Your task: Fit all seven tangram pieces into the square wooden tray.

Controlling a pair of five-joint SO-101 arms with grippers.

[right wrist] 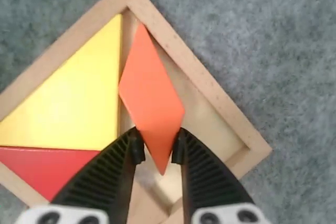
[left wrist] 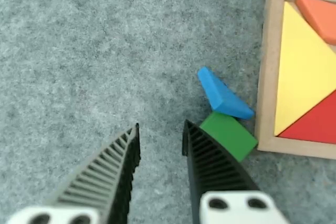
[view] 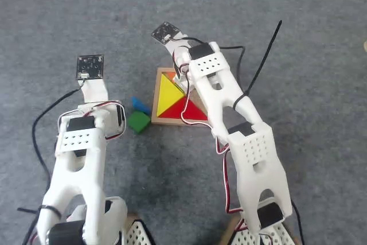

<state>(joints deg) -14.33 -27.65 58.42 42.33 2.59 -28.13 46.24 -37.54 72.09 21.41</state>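
Note:
The square wooden tray (view: 155,102) lies mid-table with a yellow triangle (view: 166,99) and a red triangle (view: 193,109) set in it. Over the tray's far part, my right gripper (right wrist: 156,148) is shut on an orange parallelogram (right wrist: 151,98), which is tilted beside the yellow triangle (right wrist: 73,103) above bare tray floor (right wrist: 210,129). A blue piece (left wrist: 220,95) and a green piece (left wrist: 229,135) lie on the carpet just outside the tray's rim (left wrist: 265,66). My left gripper (left wrist: 160,132) is open above the carpet, one fingertip next to the green piece.
Grey carpet (view: 298,55) covers the table on all sides of the tray. Black cables (view: 261,64) run from both arms. The right arm's white links hide the tray's right side in the high view.

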